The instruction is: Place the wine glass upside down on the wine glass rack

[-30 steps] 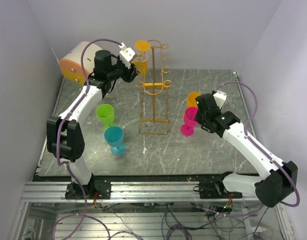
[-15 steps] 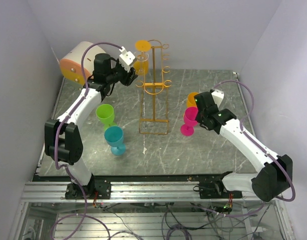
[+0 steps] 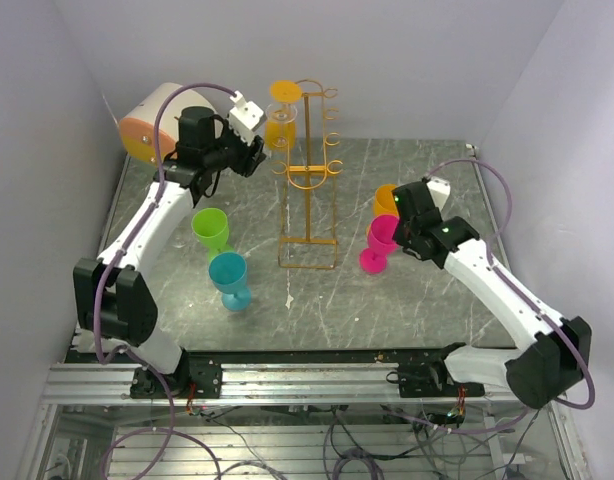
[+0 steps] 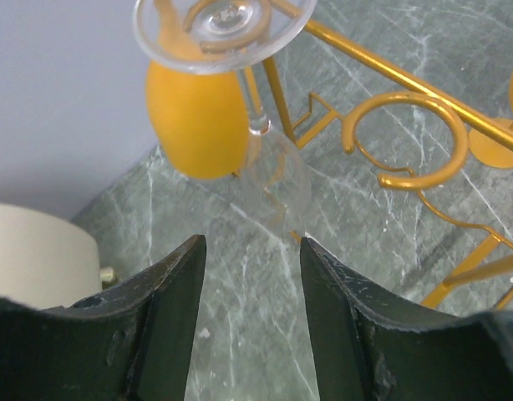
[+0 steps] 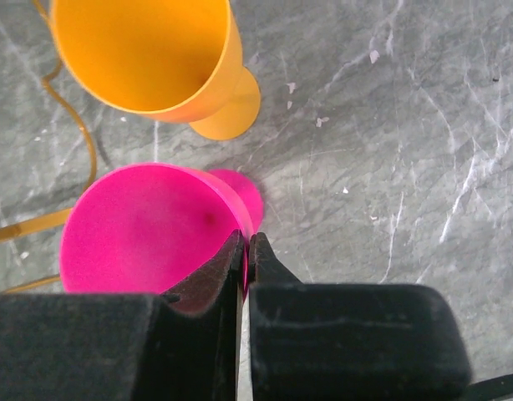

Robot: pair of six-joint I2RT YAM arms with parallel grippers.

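The orange wire wine glass rack [image 3: 307, 178] stands upright mid-table toward the back. A clear wine glass [image 4: 269, 171] hangs on it upside down up top on the left side, with an orange glass [image 4: 198, 117] right next to it. The left gripper [image 4: 252, 246] sits just short of those 2, jaws apart and holding nothing. The right gripper [image 5: 246, 251] is pinched tight on the rim of the pink wine glass [image 5: 148, 225], which is upright beside an orange goblet [image 5: 156, 58]. Green [image 3: 211, 230] and teal [image 3: 229, 275] glasses stand left of the rack.
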